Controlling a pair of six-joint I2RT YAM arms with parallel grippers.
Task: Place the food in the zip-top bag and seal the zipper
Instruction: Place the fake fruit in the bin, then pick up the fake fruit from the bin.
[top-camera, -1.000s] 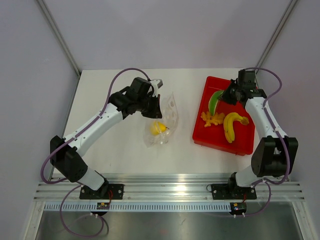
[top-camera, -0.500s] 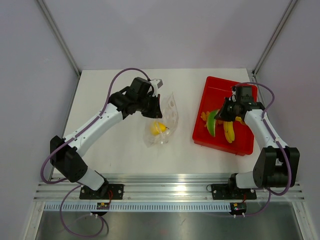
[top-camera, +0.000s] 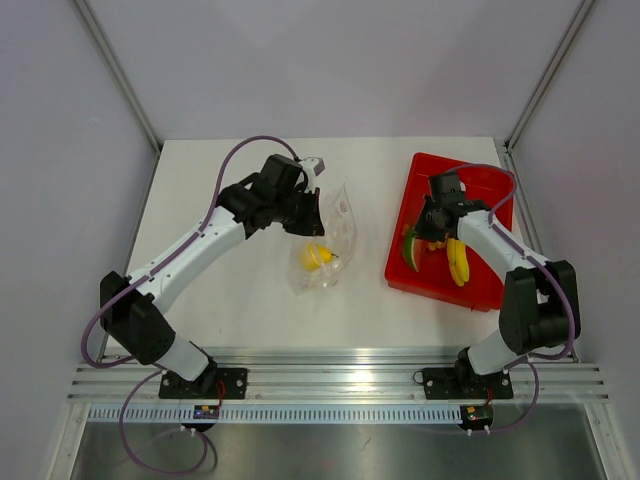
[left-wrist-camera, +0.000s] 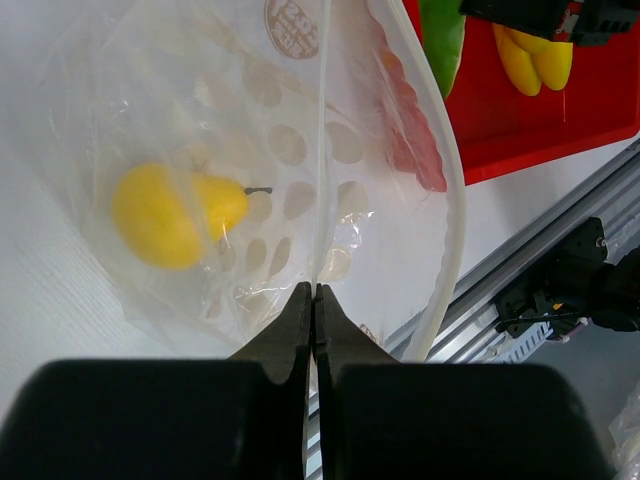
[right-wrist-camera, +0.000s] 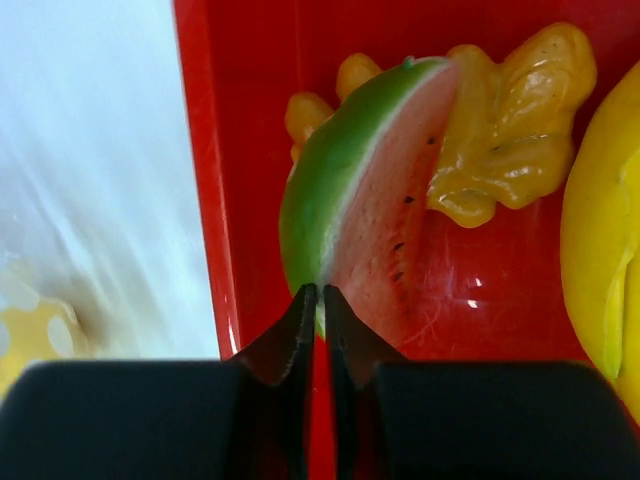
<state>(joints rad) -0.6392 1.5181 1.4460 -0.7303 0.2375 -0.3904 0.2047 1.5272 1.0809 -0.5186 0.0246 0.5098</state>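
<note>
The zip-top bag (top-camera: 335, 232) lies left of the red tray, a yellow lump (top-camera: 316, 256) inside it. My left gripper (top-camera: 313, 205) is shut on one lip of the bag's mouth (left-wrist-camera: 322, 150) and holds it up; the other lip (left-wrist-camera: 455, 200) bows away, so the mouth is open. In the left wrist view the gripper (left-wrist-camera: 316, 290) and the lump (left-wrist-camera: 165, 215) show. My right gripper (top-camera: 425, 225) is shut on the watermelon slice (top-camera: 411, 250) over the tray's left side. In the right wrist view the gripper (right-wrist-camera: 320, 290) pinches the slice's tip (right-wrist-camera: 370, 210).
The red tray (top-camera: 490, 190) holds a banana (top-camera: 457, 262) and orange knobbly pieces (top-camera: 437, 240); both also show in the right wrist view, the knobbly pieces (right-wrist-camera: 510, 120) and the banana (right-wrist-camera: 600, 270). The tray's left wall (right-wrist-camera: 205, 150) stands between the slice and the bag.
My right gripper has carried the watermelon slice from the tray's back toward its near left side, closer to the bag. The left arm and the bag have not moved.
</note>
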